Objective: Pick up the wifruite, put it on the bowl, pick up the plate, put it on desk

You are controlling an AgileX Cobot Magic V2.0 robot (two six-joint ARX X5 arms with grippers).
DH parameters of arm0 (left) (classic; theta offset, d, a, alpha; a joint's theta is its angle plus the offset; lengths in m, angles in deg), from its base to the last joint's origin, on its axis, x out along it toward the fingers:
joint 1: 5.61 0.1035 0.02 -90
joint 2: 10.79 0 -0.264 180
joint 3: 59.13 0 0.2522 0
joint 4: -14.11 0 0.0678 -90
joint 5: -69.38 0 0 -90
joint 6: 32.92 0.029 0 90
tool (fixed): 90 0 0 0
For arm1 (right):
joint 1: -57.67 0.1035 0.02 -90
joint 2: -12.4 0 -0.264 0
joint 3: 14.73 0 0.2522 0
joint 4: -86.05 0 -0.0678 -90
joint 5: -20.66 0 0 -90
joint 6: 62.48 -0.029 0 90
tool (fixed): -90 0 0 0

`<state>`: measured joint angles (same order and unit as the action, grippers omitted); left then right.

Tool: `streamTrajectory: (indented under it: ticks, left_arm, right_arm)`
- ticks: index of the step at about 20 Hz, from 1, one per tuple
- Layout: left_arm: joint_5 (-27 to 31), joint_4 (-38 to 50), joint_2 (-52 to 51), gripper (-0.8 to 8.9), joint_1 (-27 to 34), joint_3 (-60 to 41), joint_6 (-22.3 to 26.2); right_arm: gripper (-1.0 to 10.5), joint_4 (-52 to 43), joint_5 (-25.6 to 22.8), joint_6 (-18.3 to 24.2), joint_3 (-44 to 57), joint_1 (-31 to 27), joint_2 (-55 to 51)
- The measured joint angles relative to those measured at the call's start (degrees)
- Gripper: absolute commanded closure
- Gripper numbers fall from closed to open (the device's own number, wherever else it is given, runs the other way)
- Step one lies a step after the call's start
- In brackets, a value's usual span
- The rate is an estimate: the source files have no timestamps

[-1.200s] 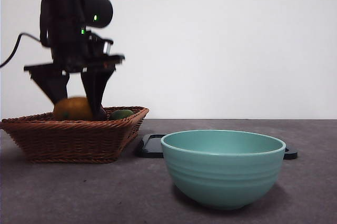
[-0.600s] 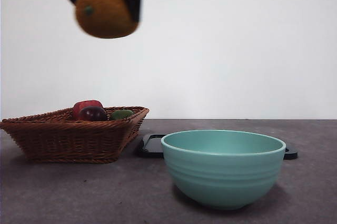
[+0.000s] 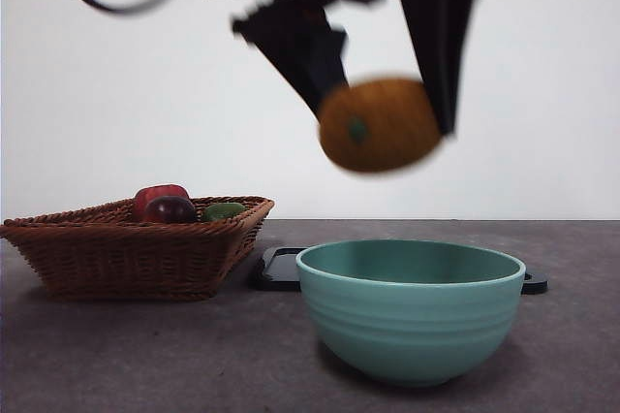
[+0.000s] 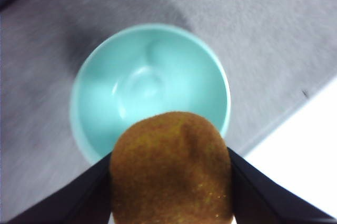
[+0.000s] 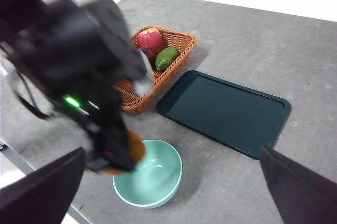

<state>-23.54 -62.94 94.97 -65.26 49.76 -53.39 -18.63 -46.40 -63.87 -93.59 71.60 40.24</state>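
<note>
Left gripper (image 3: 387, 127) clamped on the wifruite (image 3: 380, 125), one black jaw on each flank, the jaws spread only as wide as the fruit. I read it in the left wrist view too: wifruite (image 4: 171, 169) fills the gap between the jaws, both touching it. Nothing else in contact.

Wifruite is held in the air, clear of everything. Skin brown-orange and finely fuzzy, oval, with a dark greenish dot facing the front camera. Front view is motion-blurred, so fine edges are soft.

Bowl (image 3: 411, 311) sits directly below the gripper, apart from the fruit; mint-green, ridged outside, smooth rim, nothing inside that I can see. From the wrist its hollow (image 4: 150, 84) lies just beyond the fruit.

Desk (image 3: 145, 355) dark grey under all of it.

Right gripper (image 5: 168, 197) holds off well above and to the side, jaws spread wide, holding nothing. Its view shows a dark tray (image 5: 224, 111) beyond the bowl, and a wicker basket (image 5: 174, 69) of fruit beside the tray.
</note>
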Motion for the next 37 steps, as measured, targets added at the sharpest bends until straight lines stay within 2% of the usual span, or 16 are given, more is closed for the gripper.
streamTrajectory:
  ticks: [12,34,35,37]
  left_arm:
    - [0.00,4.79,12.48,5.99,0.02,0.00,0.44]
    - [1.70,5.92,13.55,5.94,0.24,0.00,1.53]
    - [1.70,5.92,13.55,5.51,0.26,0.00,1.60]
    - [1.70,5.88,13.55,3.61,0.26,0.00,1.70]
  right_arm:
    - [3.9,0.00,0.00,0.00,0.00,0.00,0.00]
    - [3.9,0.00,0.00,0.00,0.00,0.00,0.00]
    - [3.9,0.00,0.00,0.00,0.00,0.00,0.00]
    - [3.9,0.00,0.00,0.00,0.00,0.00,0.00]
